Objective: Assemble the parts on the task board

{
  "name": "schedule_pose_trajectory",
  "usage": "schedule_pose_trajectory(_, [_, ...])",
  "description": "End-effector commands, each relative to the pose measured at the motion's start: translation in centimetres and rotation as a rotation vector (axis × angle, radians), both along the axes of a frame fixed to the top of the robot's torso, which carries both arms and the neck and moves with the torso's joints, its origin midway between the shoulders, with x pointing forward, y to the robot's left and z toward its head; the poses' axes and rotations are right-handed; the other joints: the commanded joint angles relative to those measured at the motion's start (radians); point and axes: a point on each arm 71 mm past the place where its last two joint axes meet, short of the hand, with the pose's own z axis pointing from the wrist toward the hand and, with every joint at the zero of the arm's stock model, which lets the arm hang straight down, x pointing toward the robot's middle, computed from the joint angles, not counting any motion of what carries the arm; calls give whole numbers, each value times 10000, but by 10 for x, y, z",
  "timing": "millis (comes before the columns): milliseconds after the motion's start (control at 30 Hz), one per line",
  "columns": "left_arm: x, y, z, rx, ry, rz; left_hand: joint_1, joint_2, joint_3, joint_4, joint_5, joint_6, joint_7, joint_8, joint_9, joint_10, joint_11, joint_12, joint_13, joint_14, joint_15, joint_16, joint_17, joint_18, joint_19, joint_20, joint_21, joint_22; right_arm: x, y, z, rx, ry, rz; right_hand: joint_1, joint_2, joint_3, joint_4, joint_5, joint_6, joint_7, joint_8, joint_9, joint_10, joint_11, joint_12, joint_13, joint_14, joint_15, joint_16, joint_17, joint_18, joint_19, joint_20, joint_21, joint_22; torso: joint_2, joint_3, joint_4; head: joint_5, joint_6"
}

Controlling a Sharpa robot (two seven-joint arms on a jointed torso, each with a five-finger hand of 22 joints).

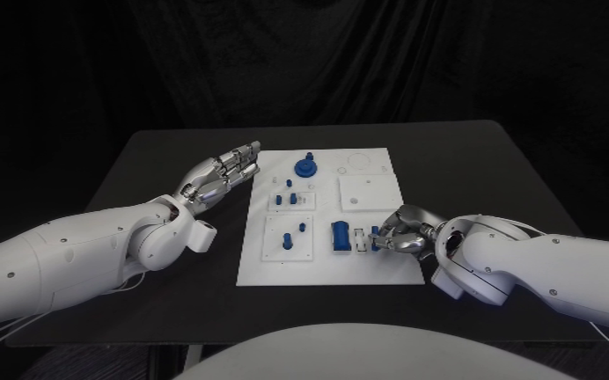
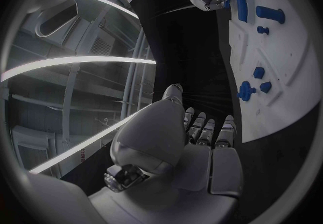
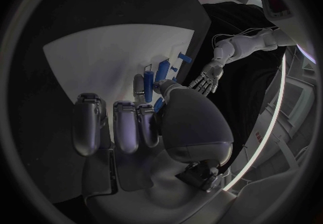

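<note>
Right hand (image 1: pixel 404 234), fingers curled beside blue part (image 1: pixel 341 236) near task board (image 1: pixel 381 273) right edge, grasp indiscernible; left hand (image 1: pixel 223 174) spread, empty. Seat squarely, gently.

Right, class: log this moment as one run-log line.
left hand: open, beside task board | right hand: fingers at blue block, grip unclear | parts on board: blue round piece

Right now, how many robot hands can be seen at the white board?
2. The left hand is open beside the left edge of the task board; the right hand is at its right edge.
</note>
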Motion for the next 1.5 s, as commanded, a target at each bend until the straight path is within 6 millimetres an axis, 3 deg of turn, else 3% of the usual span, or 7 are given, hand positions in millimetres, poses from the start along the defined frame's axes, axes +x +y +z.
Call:
schedule_pose_trajectory(33, [0, -2, 3, -306, -281, -97, 98, -23, 40, -18, 39, 28, 74, 56, 14, 0, 85, 42, 16, 2, 38, -64, -13, 101, 15, 64, 42, -6, 2, 2, 0, 528, 232, -365, -108, 7, 1142, -1077, 4, -54, -12, 75, 21, 1080, 12, 27, 2634, 731, 45, 36, 926, 4, 369, 37, 28, 2117, 4, -5, 2, 5, -1])
schedule_pose_trajectory(433, [0, -3, 2, -310, -208, -153, 91, -26, 45, -21, 33, 80, 127, 72, 21, 3, 75, 43, 16, 4, 37, -63, -12, 101, 25, 72, 49, 12, 8, 7, -7, 312, 569, -153, -285, 0, 1161, -1113, -222, -196, -3, 133, 92, 1080, 23, 27, 2634, 721, 54, 28, 899, 20, 339, 42, -30, 2095, 12, -15, 2, 42, -1])
schedule_pose_trajectory(700, [-1, -4, 2, -318, -174, -187, 90, -26, 46, -22, 33, 102, 137, 78, 24, 4, 73, 46, 16, 5, 37, -63, -12, 101, 28, 74, 51, 18, 9, 9, -13, -256, 740, 213, -566, 8, 1097, -1130, -828, -254, -27, 253, 164, 1080, 10, 27, 2634, 708, 49, 9, 850, 30, 317, 46, -65, 2080, 7, -7, 2, 66, -1])
schedule_pose_trajectory(1167, [0, -4, 1, -322, -127, -227, 83, -30, 52, -29, 33, 152, 194, 95, 30, 5, 58, 45, 15, 10, 42, -60, -10, 102, 38, 89, 57, 28, 11, 14, -16, -332, 752, 436, -812, 52, 1019, -1070, -1382, -282, -52, 309, 163, 1080, -9, 27, 2634, 703, 34, -1, 828, 38, 301, 34, -93, 2070, 10, -1, -4, 100, -1])
schedule_pose_trajectory(1333, [0, -4, 1, -322, -116, -238, 83, -30, 52, -29, 33, 152, 194, 95, 30, 5, 58, 45, 15, 10, 42, -60, -10, 102, 38, 89, 57, 28, 12, 14, -16, -349, 782, 499, -1098, 110, 868, -872, -2313, -347, -37, 292, 100, 1080, 6, 27, 2634, 698, 46, -13, 810, 58, 257, 41, -181, 2040, 9, -1, 2, 131, -1])
schedule_pose_trajectory(1500, [0, -4, 1, -321, -108, -243, 75, -34, 60, -37, 32, 193, 257, 110, 34, 6, 40, 44, 15, 13, 46, -58, -8, 103, 44, 107, 61, 32, 12, 14, -17, -344, 772, 515, -1359, 125, 633, -646, -2666, -346, -11, 289, 55, 1080, 33, 27, 2634, 692, 69, -25, 784, 74, 224, 57, -249, 2017, 13, -1, 3, 117, -1])
